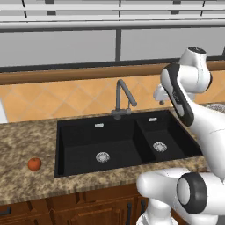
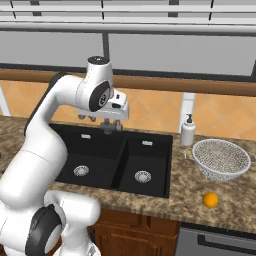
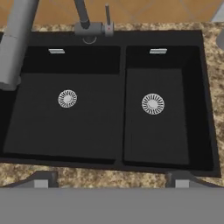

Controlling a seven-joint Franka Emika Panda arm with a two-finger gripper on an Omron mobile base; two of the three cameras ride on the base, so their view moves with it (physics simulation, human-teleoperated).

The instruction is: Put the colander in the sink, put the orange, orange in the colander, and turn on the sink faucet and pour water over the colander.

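Overhead, the white arm's two-finger gripper (image 2: 103,120) hangs above the front part of the black rectangular two-basin sink (image 1: 88,127), in front of the tall dark-grey metal faucet (image 1: 121,99) with its angular bent spout. Its jaws are spread wide and hold nothing; in the hand view the two dark finger tips (image 3: 41,180) stand far apart over the sink's front edge.

Both basins lie bare down to their round silver drains, the larger one giving broad open room below the spout, the smaller one to its right narrower, with a thin black wall between them.

On the speckled brown granite counter (image 2: 220,192), right of the sink, the round white-and-grey perforated colander (image 2: 221,159) sits upright near the back, apart from the sink's right rim. A white soap bottle (image 2: 188,131) stands between it and the sink's back right corner. The yellower small orange (image 2: 210,200) lies near the counter's front edge, in front of the colander and apart from it.

Left of the sink, the reddish-orange small fruit (image 1: 34,164) rests alone towards the counter's front edge, apart from the sink's left rim.
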